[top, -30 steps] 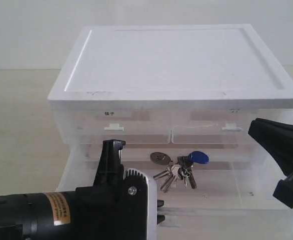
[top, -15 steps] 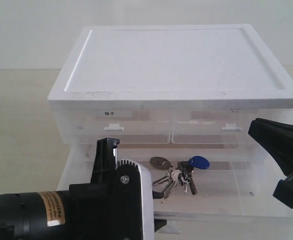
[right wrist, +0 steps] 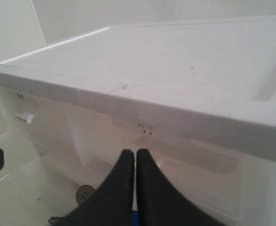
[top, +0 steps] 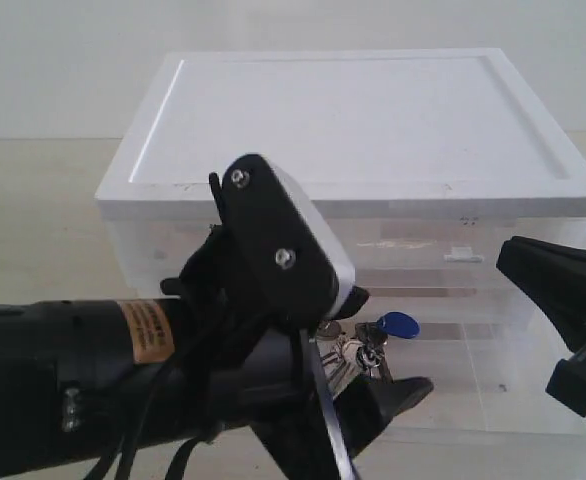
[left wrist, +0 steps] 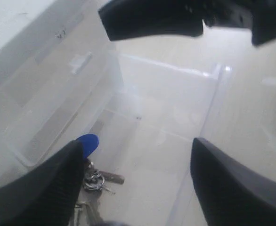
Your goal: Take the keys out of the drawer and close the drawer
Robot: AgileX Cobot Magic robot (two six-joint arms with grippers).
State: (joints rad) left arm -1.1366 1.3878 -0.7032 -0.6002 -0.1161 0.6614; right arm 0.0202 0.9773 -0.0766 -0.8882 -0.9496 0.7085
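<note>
Left end effector [left wrist: 137,143] spread wide over the open drawer [top: 478,385], keys [top: 368,340] lying inside
The bunch is light, hard and loose, so it will splay and slide on smooth plastic; the ring cluster beside the blue fob [left wrist: 87,141] looks the best hold, though it's half hidden from here. Right end effector [right wrist: 136,157] hangs pressed together, holding nothing

The left arm [top: 173,350] covers most of the keys [top: 365,348] and much of the cabinet [top: 413,240] front; only the blue fob [top: 400,324] and a few blades show. In the left wrist view the keys are blurred, half behind a finger [left wrist: 39,188] of the left gripper [left wrist: 137,143].
</note>
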